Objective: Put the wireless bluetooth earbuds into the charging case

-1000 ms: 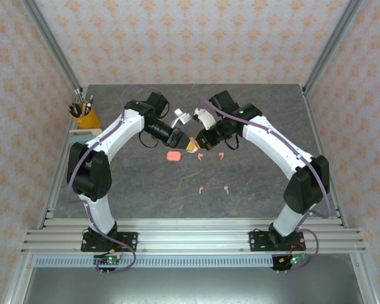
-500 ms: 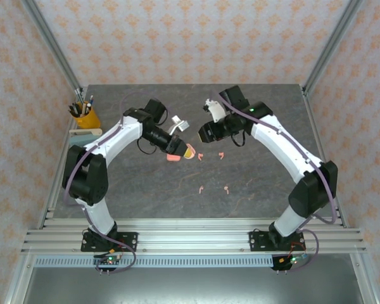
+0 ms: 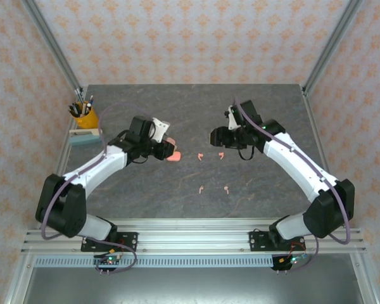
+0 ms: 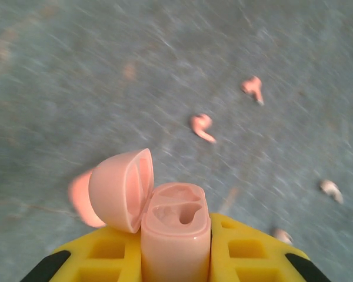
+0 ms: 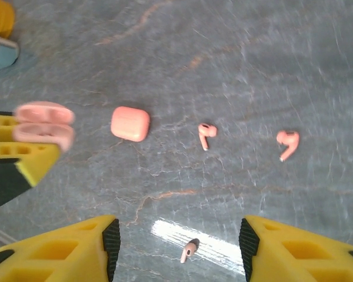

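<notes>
My left gripper (image 4: 175,258) is shut on a pink charging case (image 4: 175,226), upright with its lid (image 4: 120,188) hinged open to the left and both sockets empty. In the top view the left gripper (image 3: 164,149) hovers beside a second, closed pink case (image 3: 173,157) lying on the table. Several pale-pink earbuds lie loose on the grey tabletop: two (image 3: 201,156) (image 3: 221,155) at mid-table, two (image 3: 201,188) (image 3: 227,188) nearer. My right gripper (image 5: 177,244) is open above the table with one earbud (image 5: 189,251) lying below the gap. The right gripper (image 3: 215,136) stands apart from the case.
A yellow cup of pens (image 3: 83,115) and a pale blue box (image 3: 85,135) stand at the table's left edge. Aluminium frame posts rise at the back corners. The closed case (image 5: 130,123) lies between the held case (image 5: 44,123) and two earbuds (image 5: 206,134) (image 5: 288,144).
My right gripper opened and drew back to the right, away from the held case. My left arm swung left and lower, carrying the case.
</notes>
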{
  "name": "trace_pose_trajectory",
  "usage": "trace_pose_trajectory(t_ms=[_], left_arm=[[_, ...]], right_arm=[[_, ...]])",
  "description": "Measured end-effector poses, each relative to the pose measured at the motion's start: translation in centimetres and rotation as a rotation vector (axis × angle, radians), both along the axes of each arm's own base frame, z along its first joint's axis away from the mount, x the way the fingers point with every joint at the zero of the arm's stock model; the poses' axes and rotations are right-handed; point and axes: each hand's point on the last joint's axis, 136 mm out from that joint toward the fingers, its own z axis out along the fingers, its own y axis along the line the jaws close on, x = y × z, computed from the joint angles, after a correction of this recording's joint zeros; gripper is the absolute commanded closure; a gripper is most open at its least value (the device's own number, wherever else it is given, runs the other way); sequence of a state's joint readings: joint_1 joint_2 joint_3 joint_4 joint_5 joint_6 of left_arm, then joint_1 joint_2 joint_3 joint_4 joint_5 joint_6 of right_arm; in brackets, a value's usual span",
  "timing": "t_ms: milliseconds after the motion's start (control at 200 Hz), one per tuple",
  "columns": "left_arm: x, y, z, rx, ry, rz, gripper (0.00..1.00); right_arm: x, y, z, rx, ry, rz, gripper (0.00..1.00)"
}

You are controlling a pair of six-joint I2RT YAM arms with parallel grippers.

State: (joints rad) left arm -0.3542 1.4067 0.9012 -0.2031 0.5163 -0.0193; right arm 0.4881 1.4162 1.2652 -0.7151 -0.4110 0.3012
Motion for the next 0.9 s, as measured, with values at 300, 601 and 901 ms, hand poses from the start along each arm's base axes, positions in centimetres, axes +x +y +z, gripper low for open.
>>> trace_pose_trajectory(t_ms=[300, 601, 901], left_arm=[[1.7, 1.7, 1.9, -0.027, -0.357, 0.164, 1.0], [1.3, -0.8, 7.3, -0.146, -0.622, 0.058, 1.0], [-1.1, -0.5, 11.7, -0.223, -0.787, 0.019, 1.0]], right_arm=[[-2.4, 0.4, -6.2, -0.017, 0.188, -0.179, 0.4], [-6.4, 4.1, -11.8, -0.153, 0.287, -0.147, 0.41], [-7.7, 4.0, -14.7, -0.22, 0.316, -0.169, 0.45]])
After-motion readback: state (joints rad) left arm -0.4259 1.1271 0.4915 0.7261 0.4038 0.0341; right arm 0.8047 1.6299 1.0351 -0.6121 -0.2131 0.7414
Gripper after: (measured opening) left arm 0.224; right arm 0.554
